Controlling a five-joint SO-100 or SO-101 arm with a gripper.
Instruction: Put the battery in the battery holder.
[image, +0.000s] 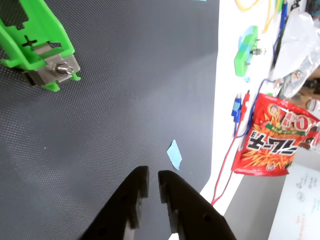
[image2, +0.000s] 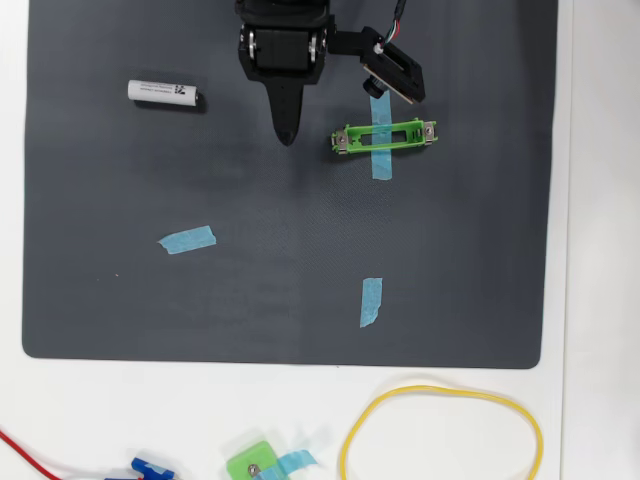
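The white battery (image2: 163, 92) lies on its side at the upper left of the dark mat (image2: 120, 300), out of the wrist view. The green battery holder (image2: 384, 136) lies flat, held down by a strip of blue tape, with silver contacts at both ends. One end of it shows at the top left of the wrist view (image: 42, 47). My black gripper (image2: 287, 134) points down between the two, left of the holder and right of the battery, touching neither. In the wrist view the gripper (image: 153, 174) is empty, with the jaws nearly together.
Blue tape pieces (image2: 187, 239) (image2: 371, 301) lie on the mat. Below the mat are a yellow loop (image2: 440, 430) and a small squarish green piece (image2: 253, 463). A red snack bag (image: 275, 140), wires and a plastic bag lie off the mat.
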